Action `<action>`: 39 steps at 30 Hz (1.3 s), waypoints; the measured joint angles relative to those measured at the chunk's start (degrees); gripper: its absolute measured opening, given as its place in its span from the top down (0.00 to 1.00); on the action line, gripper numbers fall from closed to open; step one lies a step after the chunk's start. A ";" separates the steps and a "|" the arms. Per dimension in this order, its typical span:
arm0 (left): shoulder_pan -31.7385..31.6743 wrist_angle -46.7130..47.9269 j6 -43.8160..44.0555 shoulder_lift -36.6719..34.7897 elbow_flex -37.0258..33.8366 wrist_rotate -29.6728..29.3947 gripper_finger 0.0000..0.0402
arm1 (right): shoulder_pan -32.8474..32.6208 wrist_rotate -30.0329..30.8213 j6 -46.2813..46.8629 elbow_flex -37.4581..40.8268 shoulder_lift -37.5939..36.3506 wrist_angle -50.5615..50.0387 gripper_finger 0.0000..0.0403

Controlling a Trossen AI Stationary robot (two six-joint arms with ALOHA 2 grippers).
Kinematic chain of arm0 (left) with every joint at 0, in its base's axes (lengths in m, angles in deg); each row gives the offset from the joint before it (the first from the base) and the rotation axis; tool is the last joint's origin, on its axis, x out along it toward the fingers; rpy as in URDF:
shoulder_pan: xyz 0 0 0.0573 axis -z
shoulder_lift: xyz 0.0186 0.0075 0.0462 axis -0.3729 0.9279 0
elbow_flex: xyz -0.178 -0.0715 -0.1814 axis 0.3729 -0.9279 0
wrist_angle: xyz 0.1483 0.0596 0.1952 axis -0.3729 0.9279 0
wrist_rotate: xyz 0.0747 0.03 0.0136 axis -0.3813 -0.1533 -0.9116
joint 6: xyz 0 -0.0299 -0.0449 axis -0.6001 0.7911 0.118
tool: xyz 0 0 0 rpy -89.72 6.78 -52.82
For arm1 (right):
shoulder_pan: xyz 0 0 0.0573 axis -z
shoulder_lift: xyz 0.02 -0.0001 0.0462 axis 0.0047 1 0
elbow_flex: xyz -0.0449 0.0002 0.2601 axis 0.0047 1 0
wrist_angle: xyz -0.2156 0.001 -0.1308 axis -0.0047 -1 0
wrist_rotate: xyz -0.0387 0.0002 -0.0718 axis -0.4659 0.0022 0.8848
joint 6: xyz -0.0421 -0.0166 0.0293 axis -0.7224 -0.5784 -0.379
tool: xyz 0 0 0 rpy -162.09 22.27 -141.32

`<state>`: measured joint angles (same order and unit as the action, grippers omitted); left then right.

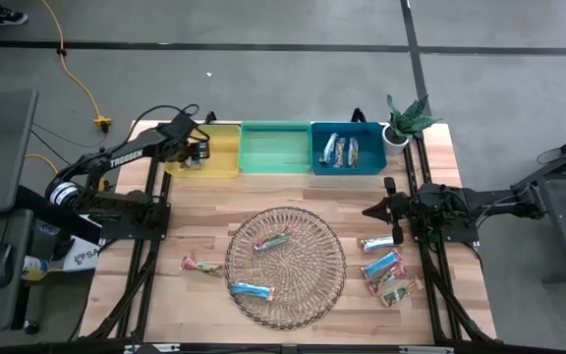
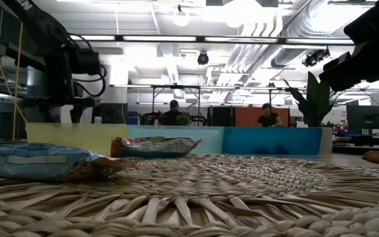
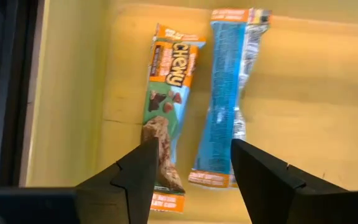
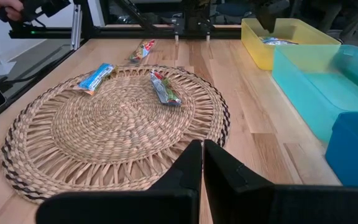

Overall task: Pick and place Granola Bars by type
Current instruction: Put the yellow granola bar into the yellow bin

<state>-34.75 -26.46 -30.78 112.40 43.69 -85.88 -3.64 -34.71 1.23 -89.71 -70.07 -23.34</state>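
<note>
On my screens the wooden table (image 1: 293, 192) carries a round wicker tray (image 1: 285, 265) toward its near edge, with two bars on it (image 1: 272, 241), (image 1: 252, 289). One bar (image 1: 200, 265) lies off the tray's left rim, and about four (image 1: 386, 270) lie near the right edge. Along the far edge sit three bins: yellow (image 1: 219, 152), green (image 1: 274, 147), blue (image 1: 345, 149). The blue bin holds about three bars (image 1: 340, 150). My left gripper (image 3: 191, 168) hovers over the yellow bin, fingers parted, over two bars (image 3: 169, 106). My right gripper (image 4: 202, 163) waits, closed, toward the right edge. A plant (image 1: 402, 120) marks the far-right corner; two people (image 2: 173, 113) sit in the room beyond.
</note>
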 joint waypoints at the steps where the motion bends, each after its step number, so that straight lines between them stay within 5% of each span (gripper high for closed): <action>1: 0.00 -0.16 -0.18 -0.46 0.01 0.29 0.51 | 0.00 0.00 0.02 0.00 0.00 0.00 1.00; 12: 0.00 -1.07 -5.25 -10.07 0.01 12.39 0.51 | 0.00 0.00 0.02 0.00 0.00 0.00 1.00; 23: 0.04 -22.96 -6.66 -20.35 1.97 57.22 0.51 | 0.00 -0.01 0.01 0.00 0.00 -0.01 1.00; 26: 0.07 -29.62 -3.37 -23.16 2.00 65.56 0.51 | 0.01 0.00 0.02 0.00 0.00 0.00 1.00; 32: 1.42 -36.20 0.50 -31.26 2.00 70.88 0.51 | 0.00 0.01 0.00 0.01 0.00 0.00 1.00; 39: 11.30 -36.49 2.02 -37.39 2.00 66.04 0.51 | 0.01 0.00 0.02 0.02 0.00 -0.01 1.00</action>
<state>-23.44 -62.94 -28.76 75.01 45.69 -19.84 -3.63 -34.71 1.25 -89.69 -70.07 -23.35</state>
